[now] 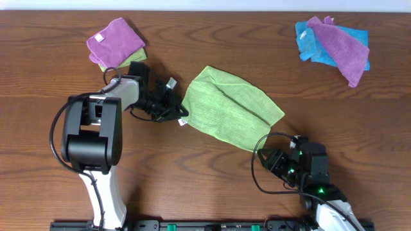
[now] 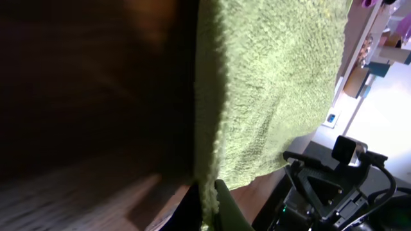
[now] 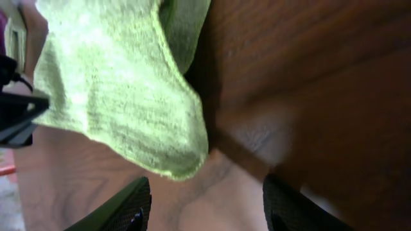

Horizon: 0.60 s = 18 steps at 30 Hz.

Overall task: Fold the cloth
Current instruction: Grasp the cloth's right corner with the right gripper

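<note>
The lime-green cloth lies folded over on the wooden table, slanting from upper left to lower right, with its small white tag at the left edge. My left gripper is shut on the cloth's left edge; in the left wrist view the cloth runs down between the fingers. My right gripper is open and empty, just below the cloth's lower right corner. In the right wrist view that corner hangs just ahead of the spread fingers.
A purple cloth on a green one lies at the back left, close behind the left arm. A pile of bright blue and purple cloths lies at the back right. Bare wood lies in front.
</note>
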Available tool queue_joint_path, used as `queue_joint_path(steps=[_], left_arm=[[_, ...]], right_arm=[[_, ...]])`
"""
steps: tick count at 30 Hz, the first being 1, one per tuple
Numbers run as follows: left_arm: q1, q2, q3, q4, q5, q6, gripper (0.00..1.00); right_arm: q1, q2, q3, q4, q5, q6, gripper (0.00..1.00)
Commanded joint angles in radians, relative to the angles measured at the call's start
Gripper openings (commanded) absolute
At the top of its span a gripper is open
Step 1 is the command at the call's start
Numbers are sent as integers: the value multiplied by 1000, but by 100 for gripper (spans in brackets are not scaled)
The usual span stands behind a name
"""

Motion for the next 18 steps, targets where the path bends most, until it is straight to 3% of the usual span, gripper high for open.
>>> queue_joint_path(steps=[1, 18], left_arm=[[-20, 16, 9, -14, 15, 22, 6], [-52, 16, 9, -43, 22, 21, 6]], right_arm=[[-7, 46, -42, 11, 102, 18, 57], [-6, 470, -45, 409, 85, 18, 52]])
